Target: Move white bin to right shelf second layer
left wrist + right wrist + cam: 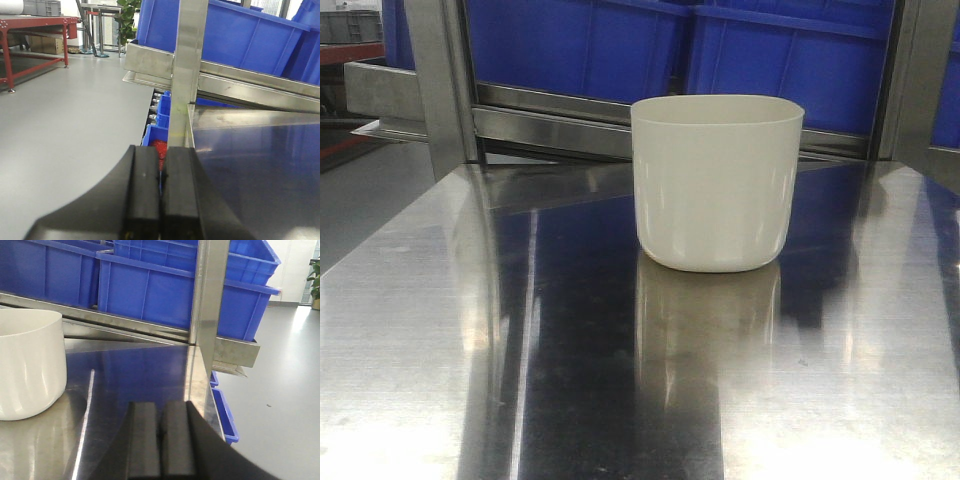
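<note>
Well, nothing is in hand yet: I am at the very start, with the approach and the grasp both to come. The small glossy cream-white plastic bin (717,180) stands upright on the mirror-like steel surface (440,330), just in front of the steel rack rail (570,120) and the large blue plastic crates (790,50) behind it. My left jaws are pressed together and empty, out by the surface's left edge. My right jaws are likewise pressed together and empty, with the bin off to their left, apart from them. I judge the right arm better placed. Next it must spread its jaws, swing left and take the bin. The walls look slick and tapered, so pinching the rim seems safer. I cannot pick out the roller level I must reach.
</note>
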### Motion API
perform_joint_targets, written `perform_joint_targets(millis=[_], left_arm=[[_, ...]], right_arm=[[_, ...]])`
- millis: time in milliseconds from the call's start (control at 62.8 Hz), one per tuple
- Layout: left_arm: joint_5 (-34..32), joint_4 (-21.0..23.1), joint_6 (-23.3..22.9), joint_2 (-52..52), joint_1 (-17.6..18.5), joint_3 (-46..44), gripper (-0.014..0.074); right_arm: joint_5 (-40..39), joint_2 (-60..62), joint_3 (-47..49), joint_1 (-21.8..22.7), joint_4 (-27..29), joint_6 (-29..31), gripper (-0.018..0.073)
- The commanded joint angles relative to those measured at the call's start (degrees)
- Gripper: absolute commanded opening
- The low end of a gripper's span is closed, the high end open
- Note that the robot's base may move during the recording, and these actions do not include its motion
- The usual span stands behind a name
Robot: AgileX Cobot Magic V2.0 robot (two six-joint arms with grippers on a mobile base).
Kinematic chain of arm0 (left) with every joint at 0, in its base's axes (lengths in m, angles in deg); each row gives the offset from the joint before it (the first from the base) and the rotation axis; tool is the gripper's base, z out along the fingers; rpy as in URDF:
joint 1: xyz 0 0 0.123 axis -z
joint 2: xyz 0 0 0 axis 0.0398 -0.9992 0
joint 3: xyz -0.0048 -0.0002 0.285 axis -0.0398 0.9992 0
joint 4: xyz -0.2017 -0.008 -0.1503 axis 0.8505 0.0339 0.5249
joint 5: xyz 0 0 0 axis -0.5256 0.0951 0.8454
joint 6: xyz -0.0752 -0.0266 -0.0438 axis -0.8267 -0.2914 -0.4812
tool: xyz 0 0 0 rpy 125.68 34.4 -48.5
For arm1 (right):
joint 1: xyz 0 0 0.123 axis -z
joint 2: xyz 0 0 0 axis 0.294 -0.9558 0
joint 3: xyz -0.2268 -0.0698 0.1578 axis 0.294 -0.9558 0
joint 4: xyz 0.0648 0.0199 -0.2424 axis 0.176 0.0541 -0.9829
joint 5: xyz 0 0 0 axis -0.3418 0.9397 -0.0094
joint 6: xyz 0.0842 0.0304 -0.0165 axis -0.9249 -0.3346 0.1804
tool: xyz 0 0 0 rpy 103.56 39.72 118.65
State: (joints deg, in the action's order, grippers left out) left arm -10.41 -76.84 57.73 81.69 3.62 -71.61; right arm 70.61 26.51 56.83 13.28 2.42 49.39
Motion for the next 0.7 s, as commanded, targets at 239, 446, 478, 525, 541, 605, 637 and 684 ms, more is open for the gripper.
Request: perform_joint_targets(millis=[239,446,478,525,541,605,637,684], left_arm=[[-5.00,0.05,-0.30,1.09,0.36,1.61,0.0085],[-5.00,0.05,-0.30,1.09,0.36,1.61,0.0085],[-5.00,0.05,-0.30,1.09,0.36,1.61,0.0085],[-5.00,0.05,-0.30,1.09,0.36,1.61,0.0085],[-5.00,0.05,-0.30,1.09,0.36,1.61,0.0085],[-5.00,0.05,-0.30,1.09,0.36,1.61,0.0085],[-5.00,0.05,-0.30,1.09,0.36,1.61,0.0085],[-5.00,0.05,-0.30,1.09,0.36,1.61,0.0085]], right_arm=[[-4.94,0.99,-0.06,-0.03,-0.19,0.10,0.0057],[-4.94,0.99,-0.06,-0.03,-0.19,0.10,0.0057],[-4.94,0.99,-0.01,-0.03,-0.19,0.10,0.0057],[-4.94,0.98,0.20,-0.03,-0.19,0.10,0.0057],[-4.94,0.93,0.33,-0.03,-0.19,0.10,0.0057],[-4.57,0.93,1.31,-0.03,-0.19,0.10,0.0057],[-3.89,0.93,2.17,-0.03,-0.19,0.10,0.0057],[-1.60,0.93,3.79,-0.03,-0.19,0.10,0.0057]])
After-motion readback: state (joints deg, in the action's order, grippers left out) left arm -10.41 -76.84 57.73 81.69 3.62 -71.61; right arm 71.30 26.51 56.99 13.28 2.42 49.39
